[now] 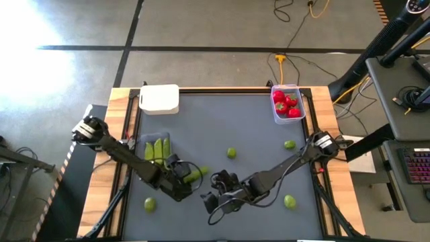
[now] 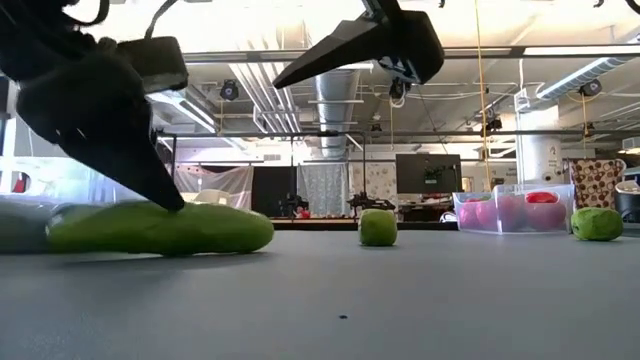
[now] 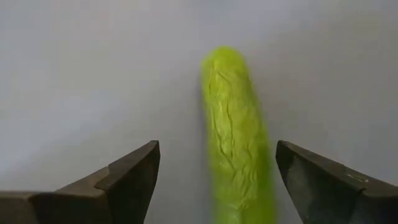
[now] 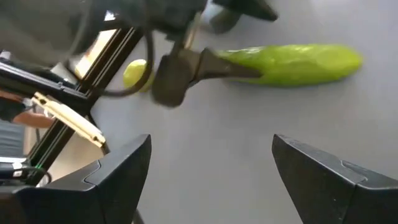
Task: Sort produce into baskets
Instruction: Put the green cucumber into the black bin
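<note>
A long green pod (image 3: 236,137) lies flat on the grey table; it also shows in the high view (image 1: 195,176) and the low view (image 2: 160,228). My left gripper (image 1: 185,177) is open and low over the pod, one finger on each side of it in the left wrist view (image 3: 217,171), with a gap to each. My right gripper (image 1: 213,196) is open and empty, above the table just right of the pod (image 4: 292,62). A clear tub holds green pods. A clear tub (image 1: 287,119) holds red pieces. A white tub (image 1: 160,99) stands at the far left.
Yellow-green balls lie loose on the table: one at the middle (image 1: 231,153), one toward the right (image 1: 289,144), one near right (image 1: 289,200), one near left (image 1: 149,204). The two arms' grippers are close together near the table's front centre.
</note>
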{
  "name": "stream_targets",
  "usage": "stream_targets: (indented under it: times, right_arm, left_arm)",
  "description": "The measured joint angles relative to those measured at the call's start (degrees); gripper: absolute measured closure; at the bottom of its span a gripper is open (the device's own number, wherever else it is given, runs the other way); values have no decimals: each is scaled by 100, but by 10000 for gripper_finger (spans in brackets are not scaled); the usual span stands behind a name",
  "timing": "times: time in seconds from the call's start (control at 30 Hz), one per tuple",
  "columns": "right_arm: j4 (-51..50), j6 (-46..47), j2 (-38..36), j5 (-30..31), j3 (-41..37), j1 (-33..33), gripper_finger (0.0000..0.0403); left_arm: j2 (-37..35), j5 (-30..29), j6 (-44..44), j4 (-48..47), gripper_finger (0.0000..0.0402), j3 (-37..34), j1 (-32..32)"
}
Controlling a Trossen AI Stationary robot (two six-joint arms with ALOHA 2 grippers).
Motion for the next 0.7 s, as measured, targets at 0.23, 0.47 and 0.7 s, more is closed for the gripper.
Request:
stream_targets:
  times: [0.23,0.47,0.7]
  right_arm:
    - [-48,15,0,91,0,1,78]
    - [-57,10,0,128,-5,0,78]
    - [-267,213,26,52,-35,102,78]
  left_arm:
    - [349,134,-180,-2013,105,1411,30]
    - [1202,565,1013,-1907,106,2032,346]
    - [2224,1593,1728,-2078,114,2422,579]
